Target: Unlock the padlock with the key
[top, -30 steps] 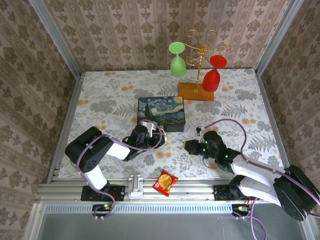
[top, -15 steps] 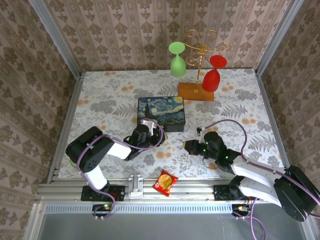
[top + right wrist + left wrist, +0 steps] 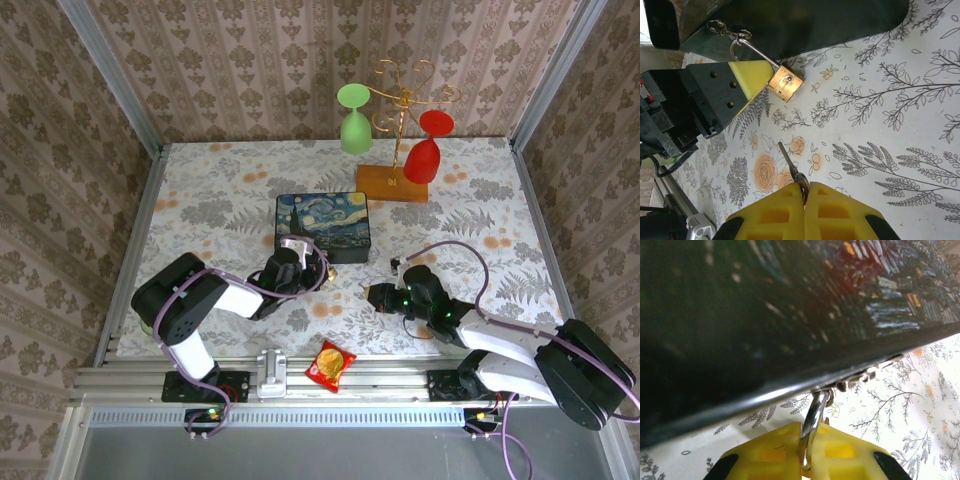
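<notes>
Pinching the padlock's shackle, your left gripper is closed; your right gripper clamps the key, padlock beyond its fingertips.

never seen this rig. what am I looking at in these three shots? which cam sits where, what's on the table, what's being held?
Two small robot arms are bolted at the near edge of a flowered table. The wide picture looks down from above and behind them. The other two come from a camera on each wrist, so the yellow pads at the bottom are that arm's own claw.

On the table are a Starry Night box and a gold rack with a green glass and a red glass hanging from it. A snack packet lies by the front edge.

The left claw is shut on the silvery shackle of a brass padlock, which is hooked to the box's clasp. The right claw pinches a thin dark key, its tip pointing toward the padlock but not touching it.
</notes>
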Controlling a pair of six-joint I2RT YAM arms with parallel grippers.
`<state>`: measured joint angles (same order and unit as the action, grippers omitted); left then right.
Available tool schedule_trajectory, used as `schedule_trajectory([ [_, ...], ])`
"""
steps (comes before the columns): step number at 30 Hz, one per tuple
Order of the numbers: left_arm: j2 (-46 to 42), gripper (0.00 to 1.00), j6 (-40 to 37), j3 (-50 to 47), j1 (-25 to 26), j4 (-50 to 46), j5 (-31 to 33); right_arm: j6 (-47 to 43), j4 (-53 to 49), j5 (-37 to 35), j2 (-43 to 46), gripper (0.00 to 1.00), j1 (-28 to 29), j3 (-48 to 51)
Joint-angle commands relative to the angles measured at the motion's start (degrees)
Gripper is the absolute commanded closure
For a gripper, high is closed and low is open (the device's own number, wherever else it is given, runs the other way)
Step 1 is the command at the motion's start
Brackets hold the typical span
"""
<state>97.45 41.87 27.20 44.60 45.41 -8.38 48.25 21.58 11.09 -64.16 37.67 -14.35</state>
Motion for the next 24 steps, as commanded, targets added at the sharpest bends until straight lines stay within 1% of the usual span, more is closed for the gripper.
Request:
schedule_trajectory([
  [1, -0.76, 0.95, 0.92, -0.04, -0.04, -1.42, 1.52, 0.99, 3.44, -1.07, -1.79, 1.0, 1.07, 0.46],
  [6, -1.44, 0.96, 4.28, -0.35, -0.11, -0.96, 1.69, 2.29, 7.42, -0.31, -6.77, 1.0, 1.71, -0.31],
  [10, -2.98, 1.0, 8.79, -1.39, -0.55, 0.49, 1.01, 3.79, 14.13, 2.14, -11.4, 1.0, 1.75, -0.33],
  [16, -3.66, 1.0, 16.03, -2.8, -1.51, 4.77, -1.91, 6.21, 28.93, 8.11, -22.01, 1.0, 1.05, 0.01],
  [22, -3.27, 1.0, 20.73, -4.51, -3.3, 11.64, -4.89, 13.12, 51.45, 15.82, -36.27, 1.0, -2.5, 0.81],
  [23, -3.1, 1.0, 21.72, -4.82, -3.48, 12.98, -5.59, 14.05, 53.54, 16.59, -38.04, 1.0, -3.0, 0.66],
  [24, -2.96, 1.0, 22.62, -5.03, -3.75, 14.17, -5.99, 14.21, 53.24, 16.83, -39.26, 1.0, -3.21, 0.08],
])
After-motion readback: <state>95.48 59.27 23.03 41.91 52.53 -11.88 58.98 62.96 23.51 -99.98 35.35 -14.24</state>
